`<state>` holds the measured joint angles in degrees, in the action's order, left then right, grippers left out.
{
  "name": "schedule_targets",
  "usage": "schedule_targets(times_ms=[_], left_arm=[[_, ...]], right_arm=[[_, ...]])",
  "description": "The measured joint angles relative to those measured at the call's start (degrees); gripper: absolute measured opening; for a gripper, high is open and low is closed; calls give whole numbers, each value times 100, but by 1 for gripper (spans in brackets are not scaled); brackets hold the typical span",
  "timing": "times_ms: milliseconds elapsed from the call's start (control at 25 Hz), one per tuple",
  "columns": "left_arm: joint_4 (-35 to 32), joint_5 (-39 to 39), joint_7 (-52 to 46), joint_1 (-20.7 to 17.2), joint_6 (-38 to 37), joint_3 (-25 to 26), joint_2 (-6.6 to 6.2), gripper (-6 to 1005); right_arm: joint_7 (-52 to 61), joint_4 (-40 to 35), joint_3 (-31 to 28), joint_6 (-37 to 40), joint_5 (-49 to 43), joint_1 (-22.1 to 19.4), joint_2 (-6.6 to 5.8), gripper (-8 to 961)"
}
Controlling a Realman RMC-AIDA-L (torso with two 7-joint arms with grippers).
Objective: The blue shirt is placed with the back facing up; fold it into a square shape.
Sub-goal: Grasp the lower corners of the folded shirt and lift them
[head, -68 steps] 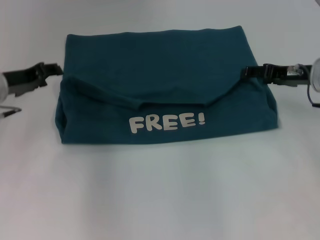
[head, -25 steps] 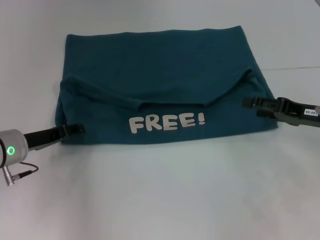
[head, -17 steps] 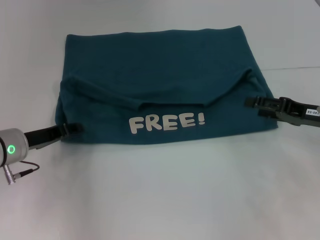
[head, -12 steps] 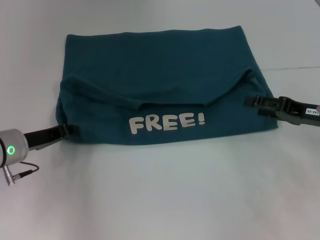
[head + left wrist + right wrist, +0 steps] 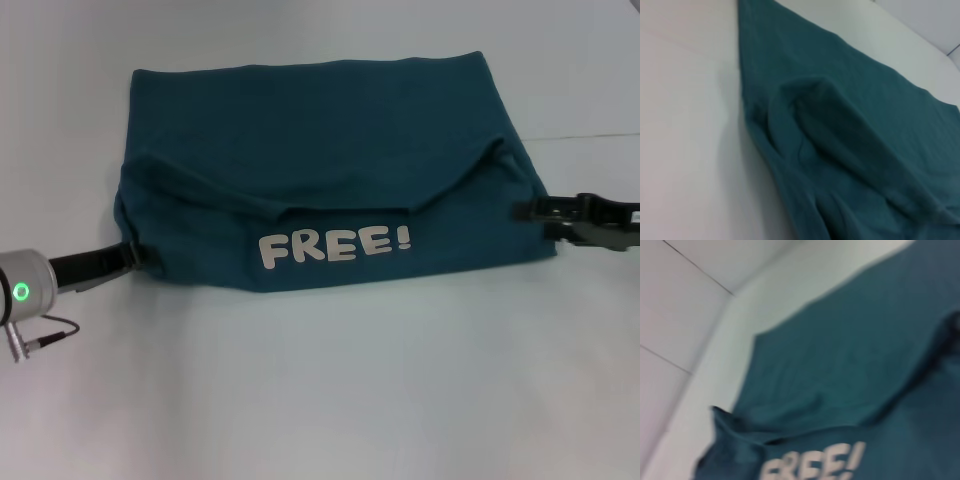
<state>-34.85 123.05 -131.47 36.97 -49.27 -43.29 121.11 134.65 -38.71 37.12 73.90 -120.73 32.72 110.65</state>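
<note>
Now, at the table: two grippers flank a half-folded garment.
Shirt: the blue shirt [image 5: 320, 170] lies flat on the white table [image 5: 320, 390], already folded into a wide rectangle, with a flap turned over so the white "FREE!" lettering [image 5: 335, 245] faces up along its near edge.
Left gripper: the left gripper [image 5: 125, 258] sits low at the shirt's near left corner, tips touching or just under the hem; its fingers are nearly shut and still closing.
Right gripper: the right gripper [image 5: 525, 211] reaches the shirt's right edge, level with the flap's end; its fingers are wide open.
Step in hand: likely taking hold of the two side edges for another fold.
Next move: probably a secure pinch on both sides, then an even lift and carry across, so the rectangle closes toward a square without bunching.
</note>
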Motion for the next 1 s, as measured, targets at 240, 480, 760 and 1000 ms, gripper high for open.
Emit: schedule_targets(times_ms=[240,480,760,1000], left_arm=[[-116,3,-145,23,-110,-3,-38,16],[-230,10,-307,60,-324,0,-82,16],[-272,-31,-350,53,-416,29,-113,17],[-316,-35,-353,110,-442,32,-114,17]], right_arm=[[1069,-32,50,1,-1255,474,-549,836],[1106,-27,50,-235,-1963,832,-606,836],[966,36,176,-745,-2094,887,-288,835],[898,312,351,-1168,-2118,879,-220,835]])
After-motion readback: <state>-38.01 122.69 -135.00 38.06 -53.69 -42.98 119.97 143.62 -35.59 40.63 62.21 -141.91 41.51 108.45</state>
